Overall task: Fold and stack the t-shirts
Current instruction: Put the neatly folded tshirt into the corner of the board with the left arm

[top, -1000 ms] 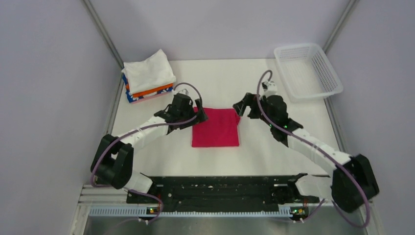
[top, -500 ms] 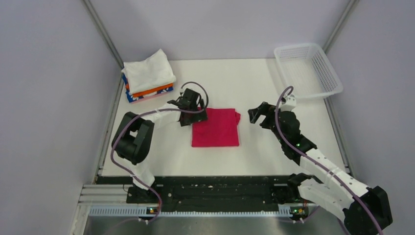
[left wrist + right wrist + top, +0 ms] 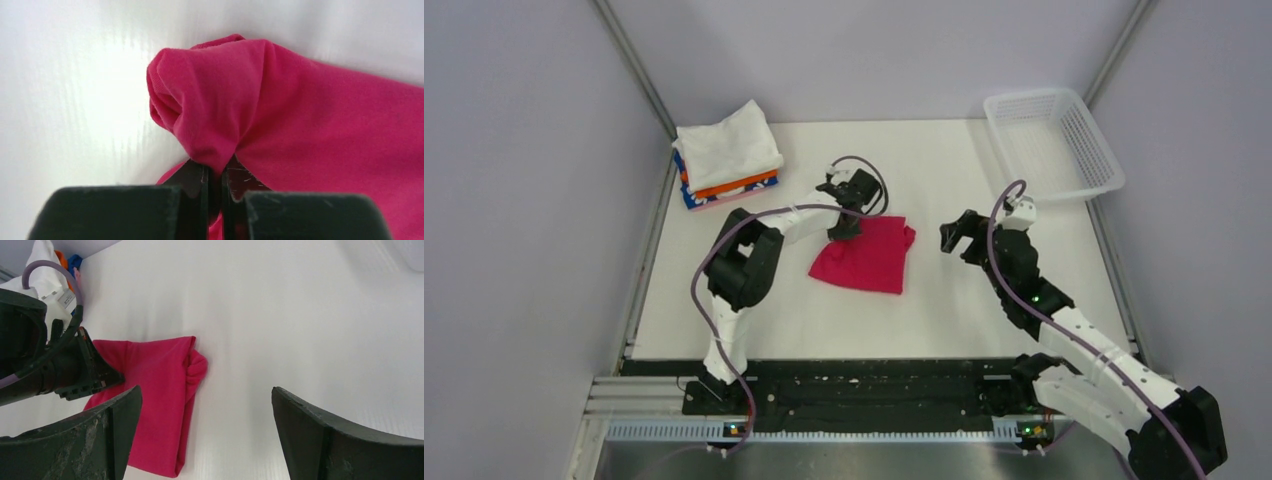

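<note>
Crimson-pink t-shirt [image 3: 864, 258]: folded, lying at the centre of the counter [image 3: 904, 160].
Left claw [image 3: 214, 172]: pressed together, pinching the shirt's bunched corner at its 11 o'clock.
Right claw [image 3: 956, 234]: spread, holding nothing, apart at the shirt's 3 o'clock.
Folded t-shirt stack [image 3: 727, 152]: counter's 10 o'clock.
White mesh basket [image 3: 1078, 194]: counter's 2 o'clock.

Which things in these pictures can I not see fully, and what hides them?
Top view: the stack shows only edges under the white shirt.
Top view: fingertips of the left gripper, too small and dark.
Left wrist view: the crimson shirt, cut off by the right edge.
Right wrist view: the stack, mostly behind the left arm.
</note>
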`<state>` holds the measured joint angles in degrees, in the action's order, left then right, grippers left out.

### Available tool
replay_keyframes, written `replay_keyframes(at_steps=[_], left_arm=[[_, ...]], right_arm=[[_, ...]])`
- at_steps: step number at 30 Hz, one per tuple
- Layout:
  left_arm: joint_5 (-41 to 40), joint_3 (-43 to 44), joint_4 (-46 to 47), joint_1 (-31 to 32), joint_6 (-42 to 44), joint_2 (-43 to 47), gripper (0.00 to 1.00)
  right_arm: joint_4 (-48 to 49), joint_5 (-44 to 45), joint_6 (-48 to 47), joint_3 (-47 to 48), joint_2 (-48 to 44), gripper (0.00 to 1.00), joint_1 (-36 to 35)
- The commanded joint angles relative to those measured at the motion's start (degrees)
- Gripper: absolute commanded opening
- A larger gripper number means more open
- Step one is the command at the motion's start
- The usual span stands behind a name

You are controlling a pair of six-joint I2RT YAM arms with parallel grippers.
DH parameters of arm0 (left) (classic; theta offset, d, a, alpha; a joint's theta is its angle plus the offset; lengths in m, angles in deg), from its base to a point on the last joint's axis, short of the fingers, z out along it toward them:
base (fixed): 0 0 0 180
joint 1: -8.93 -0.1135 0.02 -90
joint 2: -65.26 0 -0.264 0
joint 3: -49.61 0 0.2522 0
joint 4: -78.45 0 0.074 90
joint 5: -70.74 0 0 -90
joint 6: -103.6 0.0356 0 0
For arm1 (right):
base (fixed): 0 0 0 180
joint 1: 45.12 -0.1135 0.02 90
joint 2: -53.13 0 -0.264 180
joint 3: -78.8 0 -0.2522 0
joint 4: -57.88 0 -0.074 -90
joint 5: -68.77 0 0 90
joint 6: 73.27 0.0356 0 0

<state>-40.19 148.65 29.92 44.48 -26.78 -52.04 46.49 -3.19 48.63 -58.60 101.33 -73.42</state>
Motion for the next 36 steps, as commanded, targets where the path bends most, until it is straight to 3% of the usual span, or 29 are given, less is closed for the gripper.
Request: replay_keyframes(at_steps=[1,7,9,17,25,36], left_arm=[[-16.26,8.14,-12.88,-0.02,1.53,-4.6,0.0],[-32.41,19.24,-12.4,-0.77,11.31,-7.29,0.0],[-34.1,22.26,-10.31,-1.97,16.38,-8.11,0.0],[-35.91,26.34,4.57,-6.95,32.49,-8.21,0.0],[-36.1,33.38,12.08,-11.68,42.9,-9.62,0.0],[-33.73,40.41,12.68,-13.77,46.86,-9.96,0.0]], right_arm=[[1.92,2.66,-1.65,-0.66,-0.94,0.99,0.43],[2.34,3.07,-2.46,-0.51,0.29,0.99,0.43],[2.74,3.48,-2.68,-0.7,0.47,0.99,0.43],[3.75,4.72,-3.64,-0.71,2.31,0.99,0.43],[3.96,5.89,-4.48,-0.12,4.58,0.99,0.43],[3.19,5.94,-4.14,0.74,6.07,0.99,0.43]])
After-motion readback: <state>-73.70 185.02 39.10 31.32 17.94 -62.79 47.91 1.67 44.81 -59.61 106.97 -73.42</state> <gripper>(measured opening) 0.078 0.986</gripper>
